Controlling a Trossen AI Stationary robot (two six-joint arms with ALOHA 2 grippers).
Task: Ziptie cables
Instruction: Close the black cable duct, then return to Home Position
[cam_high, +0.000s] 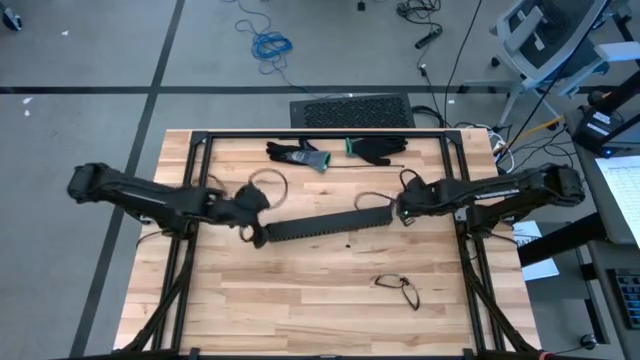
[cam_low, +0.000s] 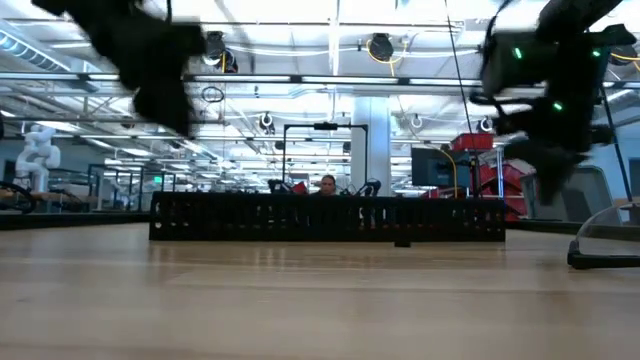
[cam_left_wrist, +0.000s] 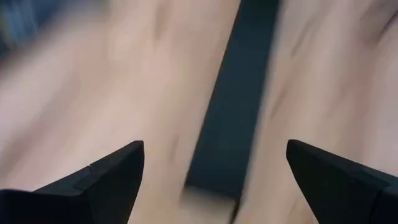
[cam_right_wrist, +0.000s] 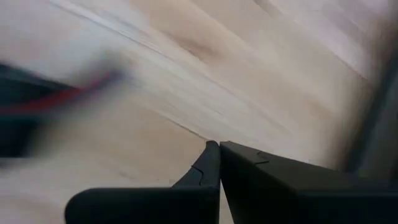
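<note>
Thin cables hang in loose loops from my arms over the wooden table: one loop (cam_high: 266, 184) far of the left gripper, one (cam_high: 372, 200) at the right end of the long black duct (cam_high: 325, 228), and a pair of safety glasses lies near the front. My left gripper (cam_left_wrist: 214, 168) hangs open above the duct's left end (cam_left_wrist: 230, 124) and touches nothing. My right gripper (cam_right_wrist: 214, 149) is shut and empty above bare wood by the duct's right end, with a red wire (cam_right_wrist: 62, 96) blurred off to one side. I cannot make out a zip tie.
Two dark gloves (cam_high: 300, 153) (cam_high: 378, 150) lie at the table's far edge. In the low view the duct (cam_low: 325, 218) stands across the middle, with a pair of safety glasses to its right. A black frame (cam_high: 200, 140) rims the table.
</note>
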